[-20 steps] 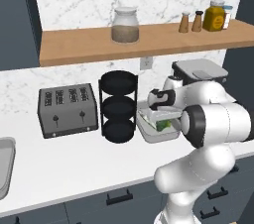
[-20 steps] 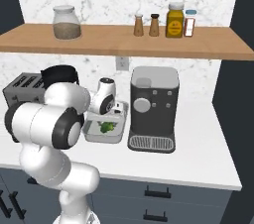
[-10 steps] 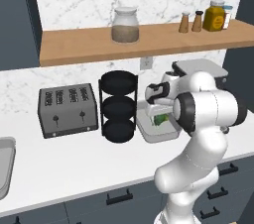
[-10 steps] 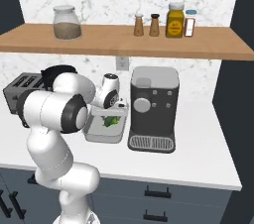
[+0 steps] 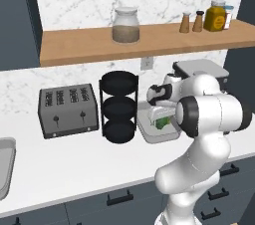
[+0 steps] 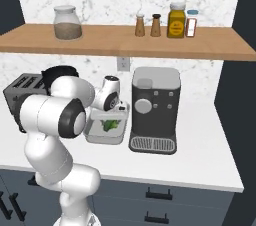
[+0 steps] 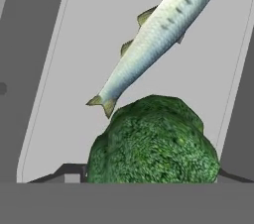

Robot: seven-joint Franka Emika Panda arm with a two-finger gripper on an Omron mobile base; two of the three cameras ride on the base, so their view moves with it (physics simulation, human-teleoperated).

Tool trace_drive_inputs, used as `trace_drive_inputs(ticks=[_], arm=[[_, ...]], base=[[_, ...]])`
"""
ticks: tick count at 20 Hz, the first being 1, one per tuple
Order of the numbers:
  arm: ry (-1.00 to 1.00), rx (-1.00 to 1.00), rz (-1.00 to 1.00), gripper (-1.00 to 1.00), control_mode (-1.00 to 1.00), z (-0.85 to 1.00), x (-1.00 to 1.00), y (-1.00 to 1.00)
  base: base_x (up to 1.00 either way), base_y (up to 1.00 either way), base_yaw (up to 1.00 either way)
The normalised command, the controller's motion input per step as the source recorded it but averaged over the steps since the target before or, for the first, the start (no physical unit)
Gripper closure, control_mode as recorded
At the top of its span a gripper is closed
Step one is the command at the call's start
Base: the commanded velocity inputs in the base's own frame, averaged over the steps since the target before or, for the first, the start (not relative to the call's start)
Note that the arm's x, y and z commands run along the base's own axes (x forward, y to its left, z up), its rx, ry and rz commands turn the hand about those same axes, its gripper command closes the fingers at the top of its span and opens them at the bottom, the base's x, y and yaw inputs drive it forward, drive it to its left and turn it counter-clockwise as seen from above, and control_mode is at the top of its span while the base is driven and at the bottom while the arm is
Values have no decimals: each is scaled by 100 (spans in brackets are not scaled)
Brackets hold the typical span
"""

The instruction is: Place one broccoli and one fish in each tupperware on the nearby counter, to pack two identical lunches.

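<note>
1. So, one tupperware (image 5: 158, 135) sits on the white surface (image 5: 74, 164), between the round black rack (image 5: 118, 106) on its left and the coffee machine (image 6: 154, 109) on its right.
2. Up close, a silver fish (image 7: 158, 29) lies flat across the far part of that tray.
3. A green broccoli (image 7: 154, 143) is in the tray too, just on the near side of the fish's tail. I can't tell if the two touch.
4. The robot's fingers (image 7: 149, 181) hang right over the broccoli. They look spread apart, one tip at each side of it, and I can't tell if they touch it.
5. To me, this lunch looks packed: one fish and one broccoli are both in the tray.
6. The job asks for two lunches. I can see just this one tray from where I stand, so I can't say how the other one is doing.
7. I think what is left is for the arm to lift away, and then fill the second tray if it is not full yet.
8. A toaster (image 5: 68, 109) stands far to the left, and jars sit on the shelf (image 5: 149, 40) above. None of them matter for this job.
</note>
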Motion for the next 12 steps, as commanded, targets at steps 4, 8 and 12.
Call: trace_drive_inputs(ticks=[4,8,12], arm=[[0,0,6,100,-100,-7,7,13],[0,0,9,100,-100,-28,36,5],[0,0,4,100,-100,-29,1,0]], base=[[0,0,0],[0,0,0],[0,0,0]])
